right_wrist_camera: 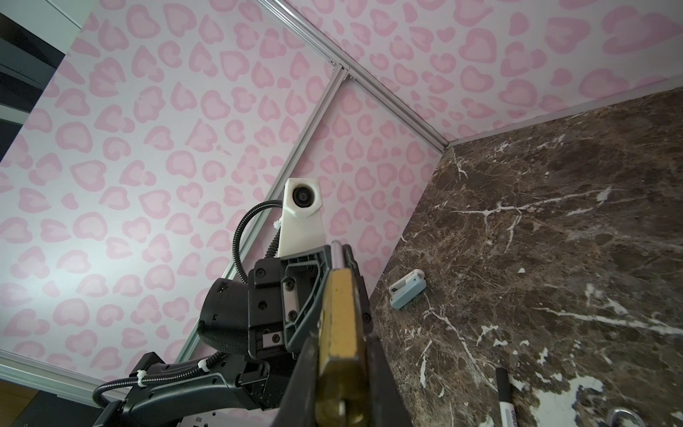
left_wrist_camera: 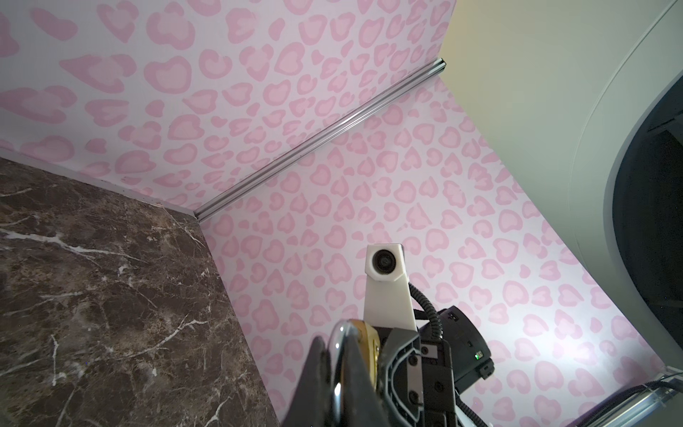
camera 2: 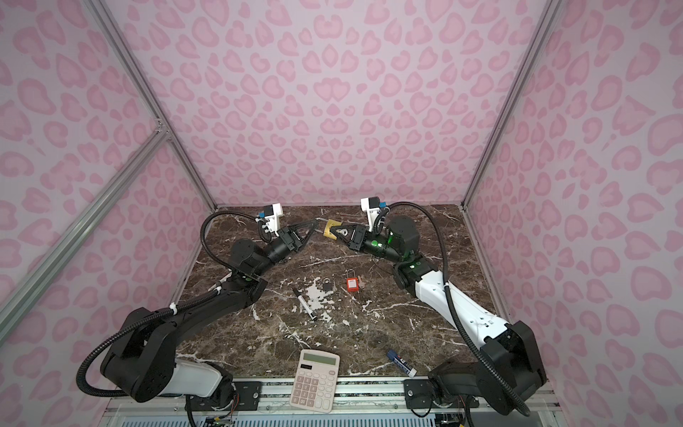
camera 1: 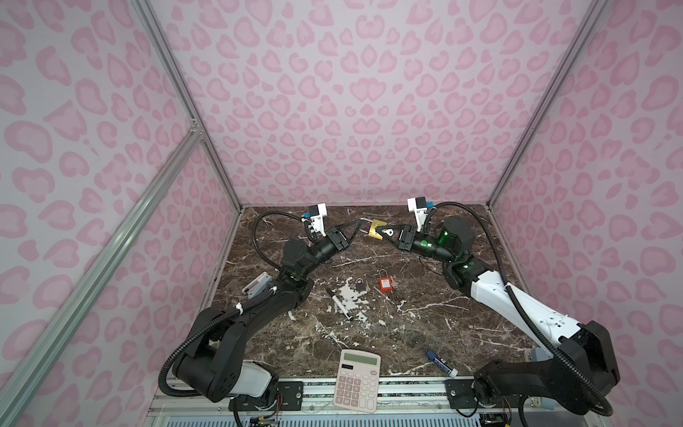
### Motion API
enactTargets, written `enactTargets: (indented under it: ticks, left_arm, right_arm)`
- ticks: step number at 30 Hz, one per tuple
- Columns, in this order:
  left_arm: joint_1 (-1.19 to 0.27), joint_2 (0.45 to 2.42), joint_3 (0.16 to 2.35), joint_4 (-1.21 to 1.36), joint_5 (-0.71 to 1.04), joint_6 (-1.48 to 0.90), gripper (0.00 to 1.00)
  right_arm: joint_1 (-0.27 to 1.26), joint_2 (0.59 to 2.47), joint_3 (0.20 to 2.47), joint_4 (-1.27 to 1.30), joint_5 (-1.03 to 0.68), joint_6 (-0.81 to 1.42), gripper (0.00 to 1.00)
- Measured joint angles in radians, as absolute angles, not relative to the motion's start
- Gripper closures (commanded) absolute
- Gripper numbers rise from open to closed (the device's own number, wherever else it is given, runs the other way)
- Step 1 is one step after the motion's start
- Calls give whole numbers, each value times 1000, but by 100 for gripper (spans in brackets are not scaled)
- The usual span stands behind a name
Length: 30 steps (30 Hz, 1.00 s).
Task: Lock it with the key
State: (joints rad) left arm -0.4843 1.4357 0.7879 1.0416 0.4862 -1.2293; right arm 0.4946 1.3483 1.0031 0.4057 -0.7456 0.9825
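Mid-air, the right claw (camera 1: 377,231) grips the padlock (camera 1: 377,226) with the key (camera 1: 388,231) inserted. The left claw (camera 1: 360,223) is pinched on the shackle (camera 1: 366,220). The next move is probably to press the shackle home.

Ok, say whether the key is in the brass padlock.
In, apparently: the silver key protrudes from the base of the brass padlock.

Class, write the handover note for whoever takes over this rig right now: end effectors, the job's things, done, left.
Left end effector: shut on the shackle.
Right end effector: shut on the brass padlock body, held over the table's far side.
Key: silver, at the padlock's base, within the right end effector; whether inserted is unclear.
Done: padlock gripped at both ends.
Left: press shackle home, turn key, confirm locked.
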Motion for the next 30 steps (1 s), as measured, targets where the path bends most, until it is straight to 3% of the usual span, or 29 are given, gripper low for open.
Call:
enactTargets:
  ticks: [15,30]
  left_arm:
    - [-484,1436,795,1049,421,-1220,96]
    - [-491,1429,795,1040,365,-1227,96]
  right_arm:
    - [490,1444,1004,625,-786,1188,100]
    - [525,1451,1084,460,-726,1012,100]
